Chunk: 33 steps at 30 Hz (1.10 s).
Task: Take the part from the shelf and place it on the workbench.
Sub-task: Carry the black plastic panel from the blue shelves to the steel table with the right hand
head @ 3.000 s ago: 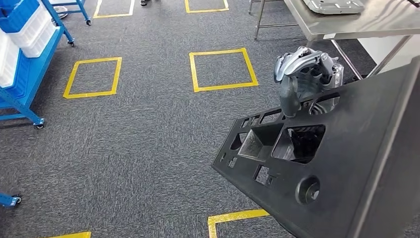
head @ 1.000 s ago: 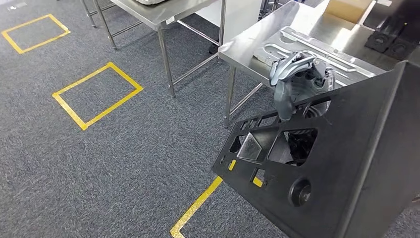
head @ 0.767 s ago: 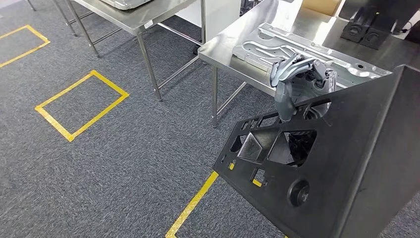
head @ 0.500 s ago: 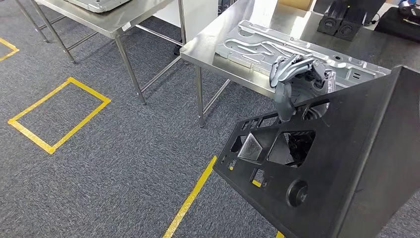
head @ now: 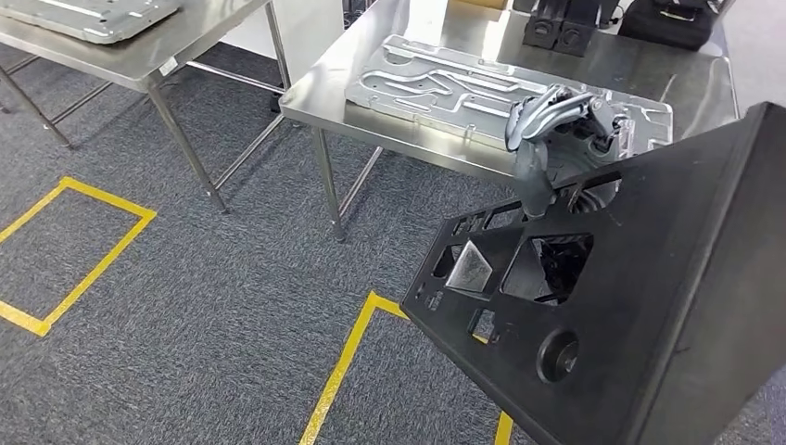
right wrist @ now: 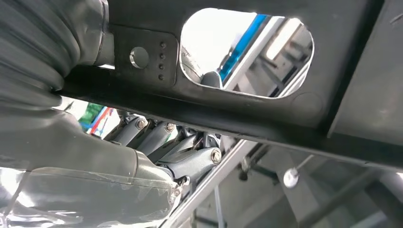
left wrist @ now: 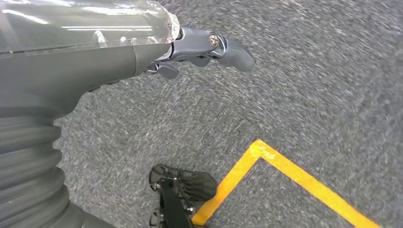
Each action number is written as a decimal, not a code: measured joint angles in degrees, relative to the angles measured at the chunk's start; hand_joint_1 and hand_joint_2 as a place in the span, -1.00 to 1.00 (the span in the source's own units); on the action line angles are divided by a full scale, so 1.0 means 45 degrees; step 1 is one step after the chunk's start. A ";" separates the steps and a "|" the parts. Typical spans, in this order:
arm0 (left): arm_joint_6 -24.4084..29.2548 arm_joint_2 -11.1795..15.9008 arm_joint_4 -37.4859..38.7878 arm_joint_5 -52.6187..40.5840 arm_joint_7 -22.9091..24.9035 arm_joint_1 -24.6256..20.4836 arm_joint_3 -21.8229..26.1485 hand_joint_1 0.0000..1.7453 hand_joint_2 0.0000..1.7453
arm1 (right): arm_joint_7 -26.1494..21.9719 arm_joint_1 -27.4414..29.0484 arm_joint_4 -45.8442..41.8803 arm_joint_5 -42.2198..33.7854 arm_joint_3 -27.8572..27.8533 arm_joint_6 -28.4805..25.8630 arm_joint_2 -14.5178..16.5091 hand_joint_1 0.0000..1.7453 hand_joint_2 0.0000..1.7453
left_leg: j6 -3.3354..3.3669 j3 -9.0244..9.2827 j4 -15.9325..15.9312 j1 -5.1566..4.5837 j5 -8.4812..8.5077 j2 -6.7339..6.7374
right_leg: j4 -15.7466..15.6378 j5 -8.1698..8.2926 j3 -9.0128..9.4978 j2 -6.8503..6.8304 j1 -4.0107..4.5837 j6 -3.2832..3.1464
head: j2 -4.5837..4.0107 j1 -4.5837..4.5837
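Head view: the black part (head: 630, 306), a large panel with cutouts, is carried tilted at 4 o'clock, the right hand (head: 565, 125) clamped over its upper edge. At 12 o'clock stands the workbench (head: 704, 79), bearing a silver stamped panel (head: 445, 79). Best to lift the part's edge above the bench rim before lowering. Left hand (left wrist: 209, 47) hangs over carpet, fingers loosely apart, holding nothing.

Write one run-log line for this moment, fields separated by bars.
phase: carrying | right hand: grips top edge of black panel | left hand: holds nothing, above carpet | workbench: ahead, metal plate on it | placed: not yet
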 joint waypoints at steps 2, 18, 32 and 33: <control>0.0032 -0.0002 0.0000 0.0000 0.0013 -0.0021 0.0004 -1.00 1.00 | 0.0053 -0.0025 -0.0008 0.0025 0.0001 -0.0036 -0.0016 1.00 1.00 | -0.0148 0.0042 -0.0013 -0.0005 -0.0060 0.0223 | -0.0019 0.0042 -0.0031 0.0327 -0.0006 -0.0140 | 0.0000 -0.0001; 0.0074 -0.0011 0.0001 -0.0034 0.0390 0.0042 0.0067 -1.00 1.00 | 0.0123 -0.0031 -0.0086 0.0294 0.0251 -0.0158 -0.0022 1.00 1.00 | 0.0042 -0.0392 0.0103 0.0115 0.0319 -0.1930 | 0.0012 0.0140 -0.0126 0.2689 -0.0196 0.0028 | 0.0000 -0.0001; -0.0015 -0.0023 0.0000 0.0000 0.0516 0.0055 0.0132 -1.00 1.00 | 0.0094 0.0033 -0.0104 0.0311 0.0323 -0.0229 -0.0060 1.00 1.00 | -0.0059 -0.0027 -0.0036 0.0030 0.0102 0.0103 | -0.0067 0.0099 0.0015 0.0184 -0.0126 0.0095 | 0.0000 0.0005; -0.0039 -0.0022 0.0000 0.0000 0.0523 0.0041 0.0132 -1.00 1.00 | 0.0085 0.0043 -0.0113 0.0313 0.0323 -0.0238 -0.0069 1.00 1.00 | -0.0137 0.0011 -0.0049 0.0038 0.0078 0.0208 | -0.0081 0.0114 0.0001 0.0345 -0.0135 0.0017 | 0.0000 0.0004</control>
